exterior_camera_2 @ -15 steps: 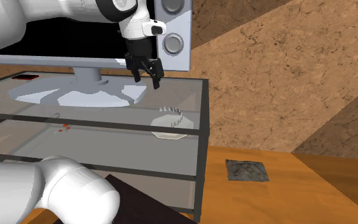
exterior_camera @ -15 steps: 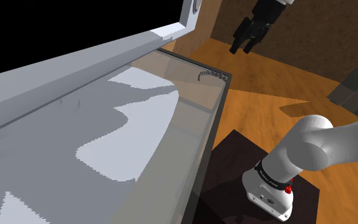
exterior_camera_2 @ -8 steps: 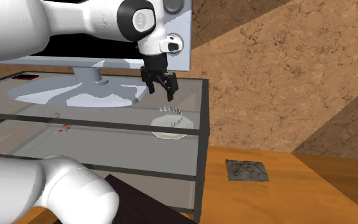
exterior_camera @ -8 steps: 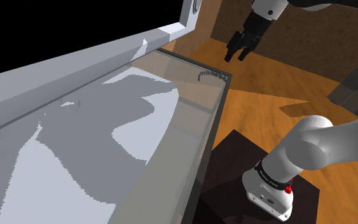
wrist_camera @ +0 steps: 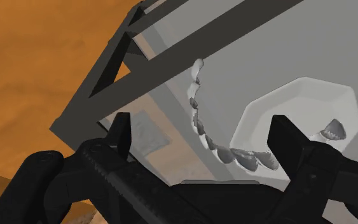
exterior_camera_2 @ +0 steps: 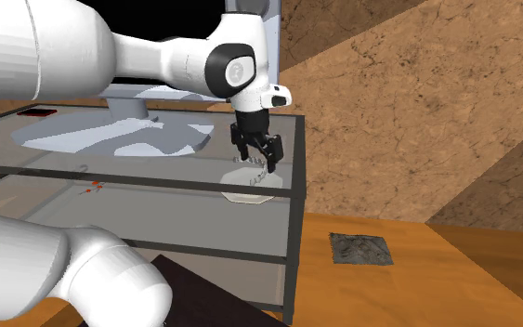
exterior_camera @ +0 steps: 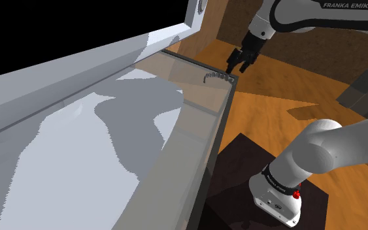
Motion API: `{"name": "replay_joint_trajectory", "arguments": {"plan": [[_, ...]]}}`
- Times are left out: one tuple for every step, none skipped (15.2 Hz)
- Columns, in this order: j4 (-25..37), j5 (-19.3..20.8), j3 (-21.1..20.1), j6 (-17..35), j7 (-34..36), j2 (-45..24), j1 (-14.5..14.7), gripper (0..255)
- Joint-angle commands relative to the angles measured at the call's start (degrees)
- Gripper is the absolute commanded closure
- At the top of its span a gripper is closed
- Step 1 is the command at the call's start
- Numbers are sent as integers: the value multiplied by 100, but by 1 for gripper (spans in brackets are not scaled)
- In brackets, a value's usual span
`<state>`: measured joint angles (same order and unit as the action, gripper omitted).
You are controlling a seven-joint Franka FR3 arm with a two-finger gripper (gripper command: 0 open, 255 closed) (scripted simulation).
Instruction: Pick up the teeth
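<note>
The black gripper (exterior_camera_2: 256, 159) hangs with its fingers (wrist_camera: 121, 127) spread wide and clasping nothing, low over the teeth (wrist_camera: 234, 155). The pale curved row of teeth lies on the glass table (exterior_camera_2: 157, 174) near a corner. A monitor's grey foot (exterior_camera_2: 111, 139) stands farther in on the table.

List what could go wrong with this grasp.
1. The teeth lie near a corner of the glass table; a nudge from the open fingers could push them over the edge.
2. They form a thin curved arc, so the fingers might close on one end and let it slip.
</note>
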<state>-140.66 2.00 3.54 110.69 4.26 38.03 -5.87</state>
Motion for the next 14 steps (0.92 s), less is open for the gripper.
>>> {"name": "replay_joint_trajectory", "arguments": {"plan": [[-188, 11, 10, 176, -3, 15, -9, 0], [-261, 13, 13, 254, -3, 10, -10, 0], [-334, 15, 15, 334, -3, 4, -11, 0], [-406, 18, 18, 413, -3, -4, -12, 0], [-448, 19, 19, 459, -3, -7, -13, 0], [-447, 19, 19, 459, -3, -9, -13, 0], [-447, 19, 19, 460, -3, -9, -13, 0], [-447, 19, 20, 461, -4, -11, -13, 255], [-448, 19, 20, 461, -4, -9, -13, 255], [-449, 19, 20, 462, -3, -9, -13, 255], [-448, 19, 20, 461, -4, -10, -13, 255], [-448, 19, 20, 461, -4, -10, -13, 255], [-448, 19, 20, 461, -4, -10, -13, 255], [-449, 19, 20, 462, -4, -10, -13, 255]]}}
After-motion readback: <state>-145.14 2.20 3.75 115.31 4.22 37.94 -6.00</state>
